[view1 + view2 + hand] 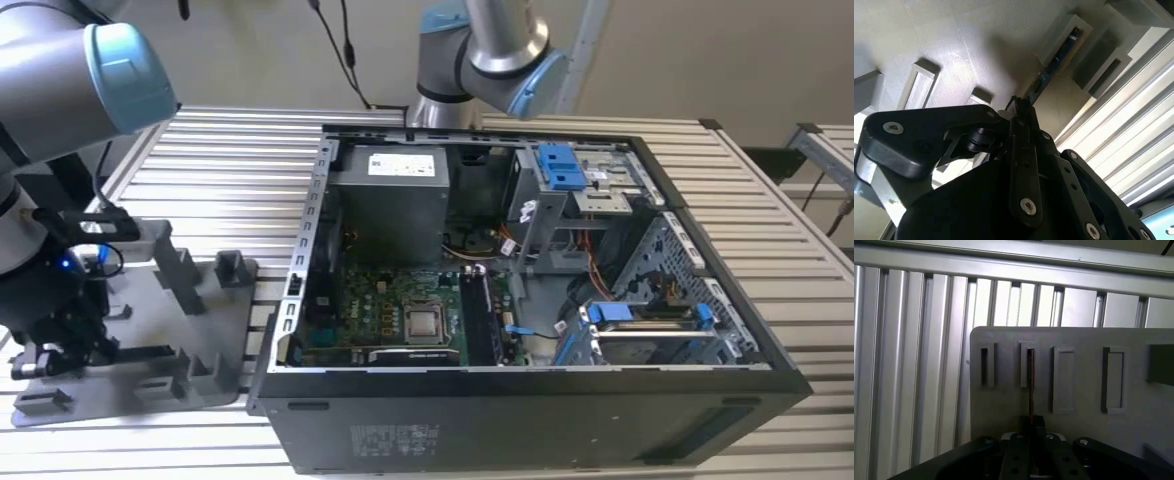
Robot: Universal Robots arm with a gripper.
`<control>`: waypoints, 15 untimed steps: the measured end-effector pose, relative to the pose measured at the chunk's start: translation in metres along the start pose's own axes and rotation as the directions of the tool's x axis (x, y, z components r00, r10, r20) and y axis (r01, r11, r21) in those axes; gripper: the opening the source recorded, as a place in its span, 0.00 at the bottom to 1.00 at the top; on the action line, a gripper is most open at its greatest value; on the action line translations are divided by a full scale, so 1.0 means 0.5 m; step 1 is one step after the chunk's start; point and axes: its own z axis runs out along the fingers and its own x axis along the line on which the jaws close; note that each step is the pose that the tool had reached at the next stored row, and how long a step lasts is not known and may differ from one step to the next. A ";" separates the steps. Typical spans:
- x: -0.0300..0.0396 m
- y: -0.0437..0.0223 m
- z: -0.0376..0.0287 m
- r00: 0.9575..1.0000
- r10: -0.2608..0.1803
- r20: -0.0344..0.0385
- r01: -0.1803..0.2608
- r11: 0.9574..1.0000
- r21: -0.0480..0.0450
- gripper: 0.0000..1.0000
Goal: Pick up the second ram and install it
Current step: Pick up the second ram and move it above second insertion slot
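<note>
Black pincer (1032, 420) | clamps thin second ram (1031, 390) (edge-on) | grey slotted tray (1079, 340)

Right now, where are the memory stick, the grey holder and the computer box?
second ram (1031, 390), first wrist view, on its thin edge coming out of the holder slot.
grey holder tray (227, 345), exterior view, on its bare flat base.
computer case (534, 420), exterior view, on its dark side wall.

second ram (1030, 395) | thin, flat, dark stick, seen edge-on | stands on its long edge on the grey holder (1084, 390) | far end in a slotted post | middle pinched between the fingers (1018, 455)
</note>
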 end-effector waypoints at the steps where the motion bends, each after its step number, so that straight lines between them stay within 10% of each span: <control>1: 0.000 0.000 -0.003 1.000 0.000 0.000 0.000 1.000 0.000 0.15; 15: -0.001 0.000 -0.041 1.000 0.000 0.000 0.000 1.000 0.000 0.15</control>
